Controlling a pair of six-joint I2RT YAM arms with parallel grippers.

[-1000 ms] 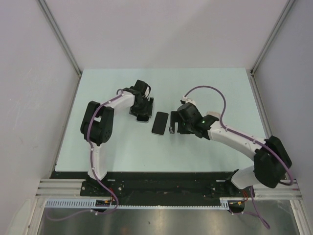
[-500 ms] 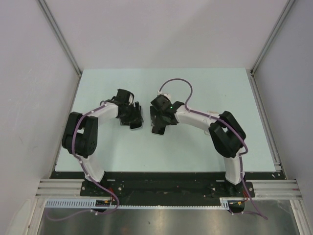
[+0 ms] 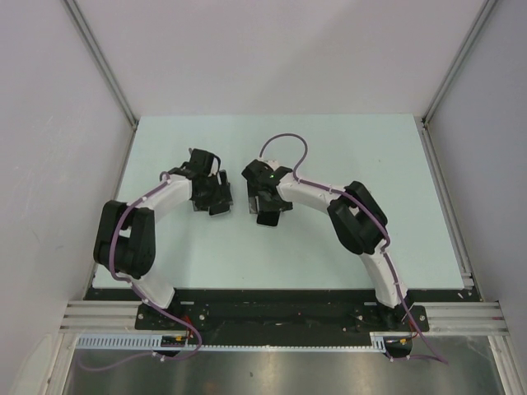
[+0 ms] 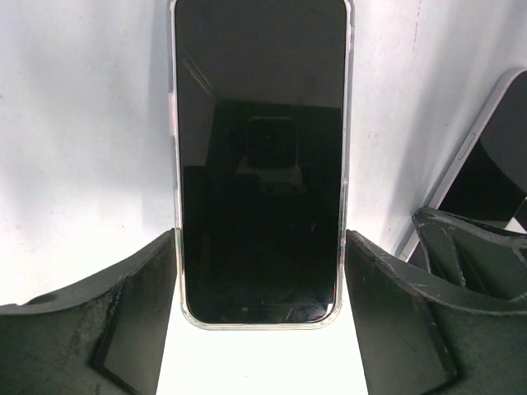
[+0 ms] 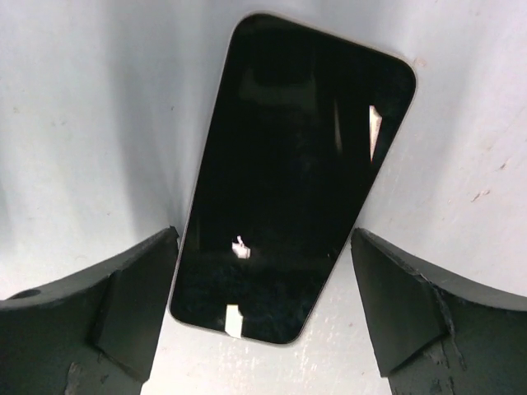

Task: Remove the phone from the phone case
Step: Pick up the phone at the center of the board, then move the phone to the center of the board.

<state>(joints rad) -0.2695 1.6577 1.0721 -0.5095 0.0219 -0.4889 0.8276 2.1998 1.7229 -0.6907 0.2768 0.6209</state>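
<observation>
Squarely between left claw [image 4: 259, 329] fingers: phone [image 4: 259, 164]

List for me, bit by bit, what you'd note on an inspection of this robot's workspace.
Surface: pale green table, bare apart from the job's things.
Job's things: clear-rimmed dark slab; second dark slab with a thin pale edge beside it. Both look like phones.
Clutter: nothing seen.
Grippers: left end effector closed on the clear-rimmed slab; right end effector open, straddling the second.
Cables: purple cable looping off the right arm; another along the left.
Surroundings: grey walls.
</observation>
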